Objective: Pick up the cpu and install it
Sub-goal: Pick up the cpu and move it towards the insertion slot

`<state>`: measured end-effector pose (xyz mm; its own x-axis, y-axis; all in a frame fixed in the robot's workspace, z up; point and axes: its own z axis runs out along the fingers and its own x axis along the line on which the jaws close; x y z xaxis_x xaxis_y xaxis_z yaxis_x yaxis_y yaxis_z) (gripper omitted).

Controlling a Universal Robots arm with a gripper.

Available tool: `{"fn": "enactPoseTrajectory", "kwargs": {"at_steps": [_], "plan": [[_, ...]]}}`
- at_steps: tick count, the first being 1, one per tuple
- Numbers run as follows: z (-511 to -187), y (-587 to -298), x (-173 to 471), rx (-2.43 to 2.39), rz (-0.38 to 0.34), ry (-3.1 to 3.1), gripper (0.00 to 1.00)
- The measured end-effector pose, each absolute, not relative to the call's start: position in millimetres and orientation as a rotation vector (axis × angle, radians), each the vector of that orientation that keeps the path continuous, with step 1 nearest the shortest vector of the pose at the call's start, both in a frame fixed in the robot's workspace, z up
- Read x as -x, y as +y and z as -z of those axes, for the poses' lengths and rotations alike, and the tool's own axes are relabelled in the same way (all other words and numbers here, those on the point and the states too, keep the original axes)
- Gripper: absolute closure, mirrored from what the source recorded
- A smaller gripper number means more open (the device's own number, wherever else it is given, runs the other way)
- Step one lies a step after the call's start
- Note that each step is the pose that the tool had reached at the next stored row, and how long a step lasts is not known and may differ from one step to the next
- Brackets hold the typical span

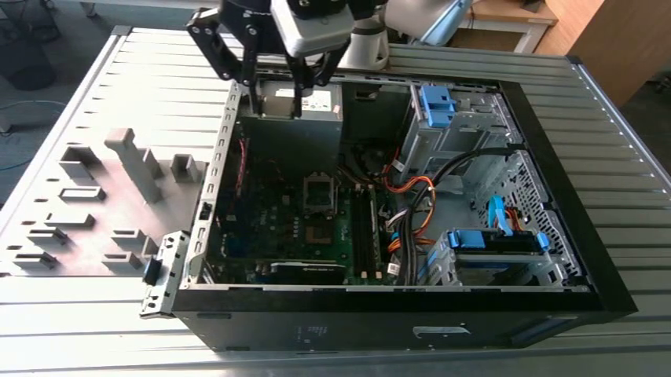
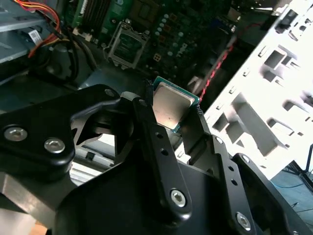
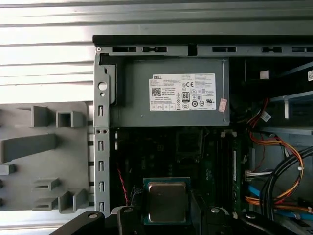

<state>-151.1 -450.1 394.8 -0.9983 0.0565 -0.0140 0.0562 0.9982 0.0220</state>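
**Pincer closed on the cpu, hovering by the power supply**

My pincer (image 2: 172, 111) is gripping the cpu (image 2: 170, 104) by two opposite edges. The black fingers (image 2: 149, 127) are pressing narrow against its green rim, and its dull metal top is facing the cameras in both wrist views. In the exterior view I am hovering above the power supply (image 1: 302, 102), at that end of the open PC case (image 1: 314, 322). The chip is hanging clear of everything, just past the power supply and over the motherboard (image 3: 205, 166). The socket (image 2: 128, 45) is lying farther from the power supply and is looking unfilled, as far as I can tell.

I am judging the chip to be light, stiff and thin. Its metal lid is probably smooth enough to slide, and its underside is likely delicate. The edges of the green board seem the only safe place to pinch, and only gently.
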Motion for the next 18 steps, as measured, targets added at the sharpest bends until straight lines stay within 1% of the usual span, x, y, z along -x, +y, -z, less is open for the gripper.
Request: {"fn": "enactPoseTrajectory", "kwargs": {"at_steps": [14,18], "plan": [[-394,-452,107,-0.088,-0.034,3.126,0.53],[-394,-453,104,-0.088,-0.034,3.126,0.53]]}}
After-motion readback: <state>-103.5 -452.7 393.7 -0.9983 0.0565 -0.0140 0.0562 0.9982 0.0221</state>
